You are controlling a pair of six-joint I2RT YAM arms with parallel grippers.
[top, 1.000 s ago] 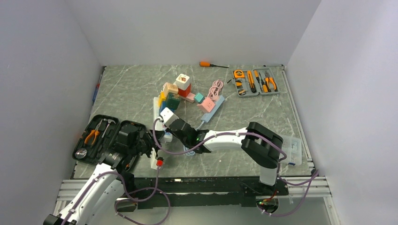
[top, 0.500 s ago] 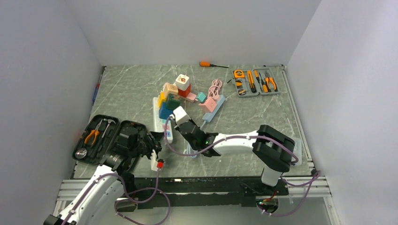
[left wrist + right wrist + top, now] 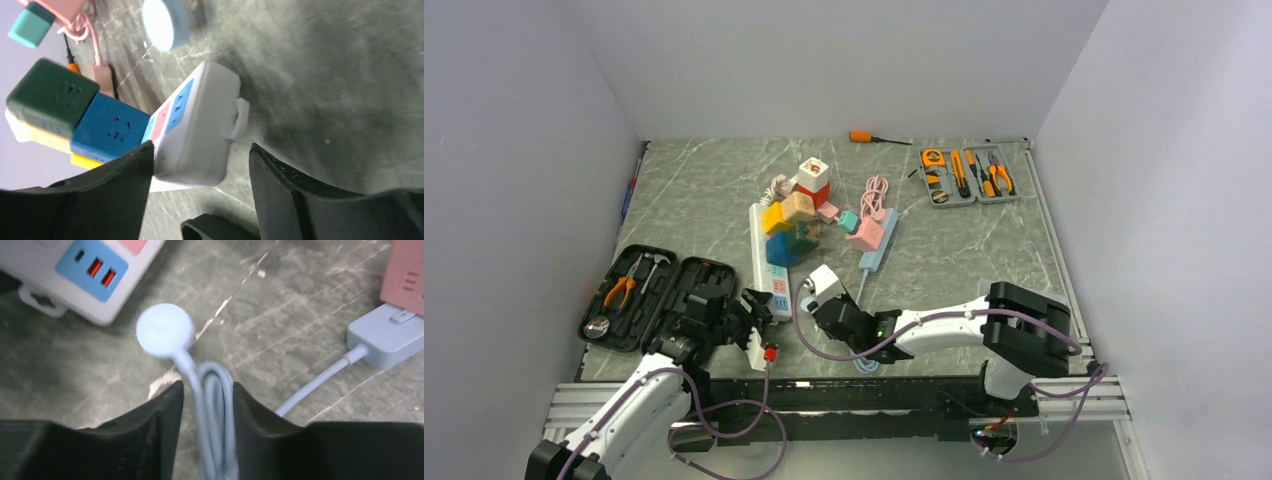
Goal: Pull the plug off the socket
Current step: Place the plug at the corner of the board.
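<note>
The white power strip lies lengthwise on the table with coloured cube adapters plugged into its far half. Its near end sits between my left gripper's open fingers; the left finger touches its edge and the right finger stands apart. My right gripper is partly open around a looped light-blue cable. The cable's round light-blue plug hangs free just off the strip's USB end. In the top view the right gripper is right of the strip's near end.
A light-blue power strip with a pink adapter lies to the right. An open black tool case sits at the left, an orange tool tray at the back right, and a screwdriver at the back.
My right gripper moved toward the near edge with the blue cable and plug, away from the white strip. The strip, cubes and light-blue strip shifted. The left gripper crept toward the strip's end.
</note>
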